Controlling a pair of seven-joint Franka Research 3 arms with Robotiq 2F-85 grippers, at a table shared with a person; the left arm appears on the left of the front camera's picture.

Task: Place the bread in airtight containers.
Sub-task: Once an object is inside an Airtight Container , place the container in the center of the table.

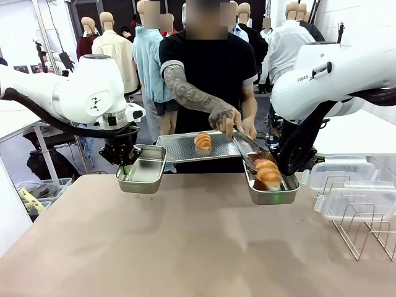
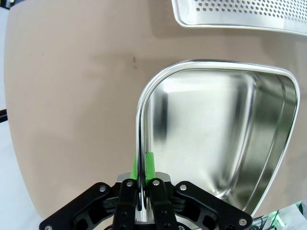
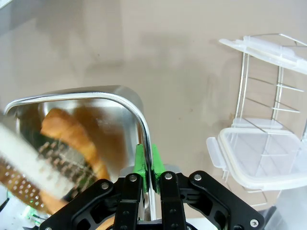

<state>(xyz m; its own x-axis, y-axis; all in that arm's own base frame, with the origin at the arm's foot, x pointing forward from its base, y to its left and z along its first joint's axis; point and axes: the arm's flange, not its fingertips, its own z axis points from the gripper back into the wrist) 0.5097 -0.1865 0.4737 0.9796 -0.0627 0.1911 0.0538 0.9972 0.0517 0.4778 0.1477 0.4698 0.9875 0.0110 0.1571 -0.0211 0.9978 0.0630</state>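
At the table's [image 1: 185, 247] far edge, the left end effector [image 2: 142, 165] clamps the rim of an empty container [image 2: 216, 139], and the right end effector [image 3: 148, 165] clamps a second container [image 3: 72, 96] holding bread [image 3: 72, 136]. The right arm [image 1: 334, 74] reads "FRAN".

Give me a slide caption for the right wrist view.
Right gripper shut on the rim of a pan; tongs on the bread inside, clear lids beside.

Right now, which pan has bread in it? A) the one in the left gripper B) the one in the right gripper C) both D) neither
B: the pan on the right, clamped by the right gripper, holds bread; the left gripper grips an empty pan.
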